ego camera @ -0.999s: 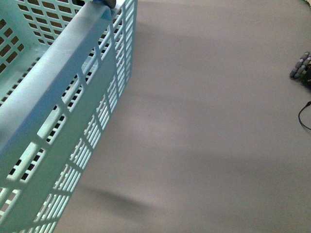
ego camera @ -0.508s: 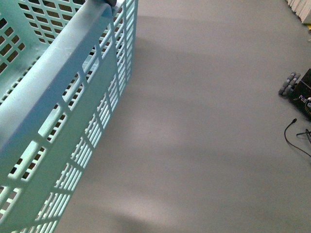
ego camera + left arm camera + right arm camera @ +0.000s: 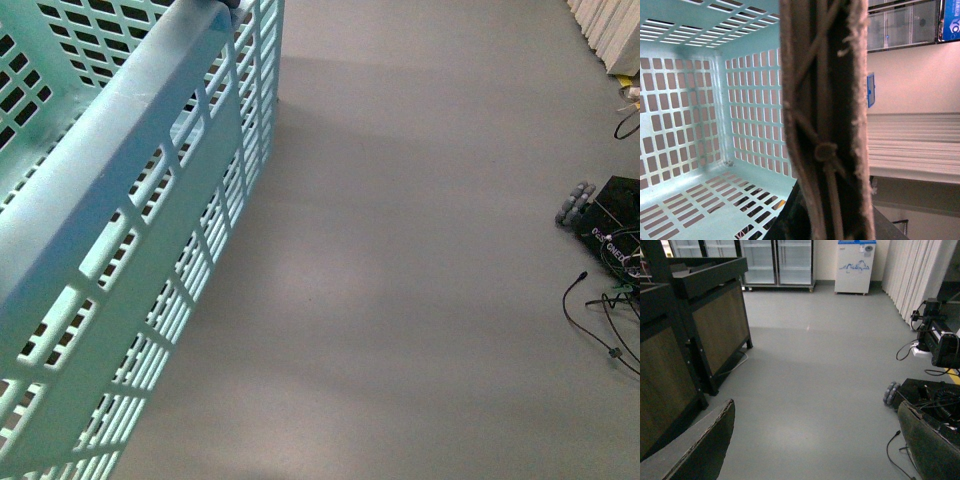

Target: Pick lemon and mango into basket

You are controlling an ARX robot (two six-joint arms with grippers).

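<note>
**Basket**. Pale blue-green with slotted sides, it fills the left side of the front view with its broad rim running on a slant. The left, top and bottom edges of that view cut it off. Whether it stands on the grey surface or hangs clear of it cannot be told. A small grey piece sits at the rim's far corner, too much of it cut off to name. The left wrist view looks into the basket and shows two slotted walls meeting at a corner above a slotted floor. The rest lies hidden behind the left pincer.

**Left pincer.** It sits close before its lens, at the basket's opening. Two frayed tan pads stand nearly together. Between them is only a narrow dark slot crossed by thin brown strands. What, if anything, is clamped there cannot be made out.

**Right pincer**. It is spread wide, with nothing between its two dark, tan-edged fingers. It points roughly level out over the surface.

**Surroundings.** A black wheeled box with loose cables lies at the right edge of the front view, and white blinds hang beyond it. The right wrist view adds dark wooden cabinets, glass-door fridges and a white machine at the far wall.
</note>
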